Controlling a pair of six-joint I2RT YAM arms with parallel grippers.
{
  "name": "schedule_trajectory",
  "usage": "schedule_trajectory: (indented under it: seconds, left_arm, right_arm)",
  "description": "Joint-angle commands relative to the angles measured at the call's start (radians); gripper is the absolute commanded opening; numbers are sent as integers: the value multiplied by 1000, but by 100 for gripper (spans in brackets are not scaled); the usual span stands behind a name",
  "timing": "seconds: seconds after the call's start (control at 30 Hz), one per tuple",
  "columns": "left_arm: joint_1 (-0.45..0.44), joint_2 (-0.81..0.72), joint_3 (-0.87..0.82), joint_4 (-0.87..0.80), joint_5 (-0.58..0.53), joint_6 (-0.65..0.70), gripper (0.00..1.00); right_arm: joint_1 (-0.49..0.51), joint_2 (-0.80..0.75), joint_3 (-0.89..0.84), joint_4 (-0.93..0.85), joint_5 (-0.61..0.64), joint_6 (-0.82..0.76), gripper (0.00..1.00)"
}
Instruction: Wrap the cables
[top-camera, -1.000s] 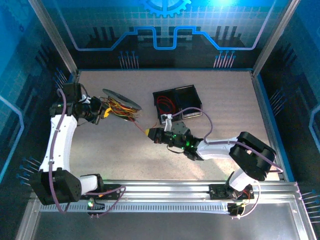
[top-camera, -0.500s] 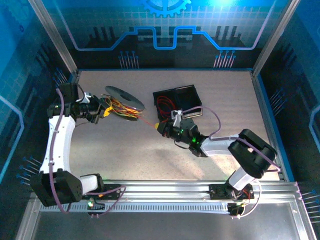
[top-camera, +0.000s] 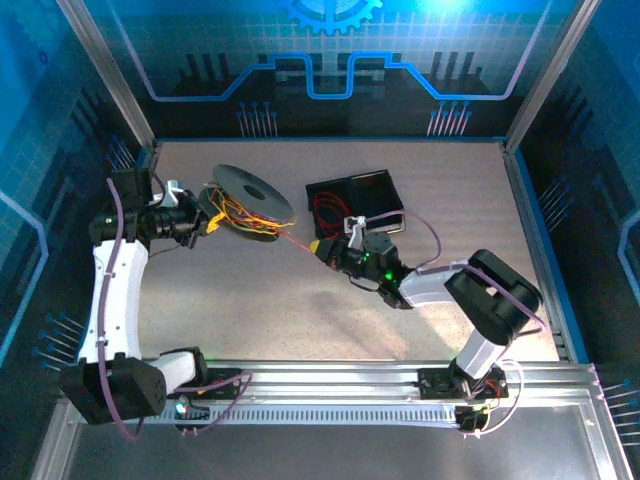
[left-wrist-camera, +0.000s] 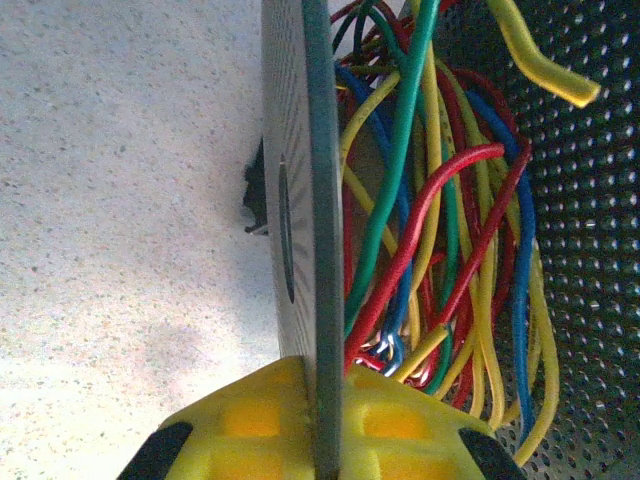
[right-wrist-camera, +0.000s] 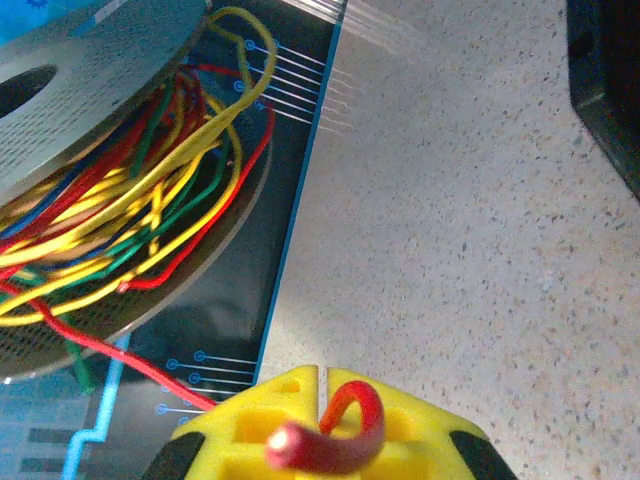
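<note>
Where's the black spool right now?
Top view, table's far left: the spool is clamped by the left gripper, cables around it, the black tray to its right.

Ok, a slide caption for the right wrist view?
Shut right fingers pinch a red cable end; the strand leads to a loosely wound spool.

"Where is there room to pass?"

"The near half of the table (top-camera: 260, 320), between the two arm bases, lies bare. So does the far right corner."

"And the middle?"

"A red cable (right-wrist-camera: 300, 450) stretches from the spool (top-camera: 250, 190) on the left to the right gripper (top-camera: 320, 247) and bars the way across."

"Behind it?"

"The tray (top-camera: 375, 187) sits just beyond that gripper. The right arm (top-camera: 430, 285) lies low across the right centre."
</note>
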Motion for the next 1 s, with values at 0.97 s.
schedule_trajectory:
  seconds: [0.97]
  left_arm:
    - [-426,-146,124,-25,58,479,0]
  right_arm:
    - [-391,79,359,-261,-436,114,0]
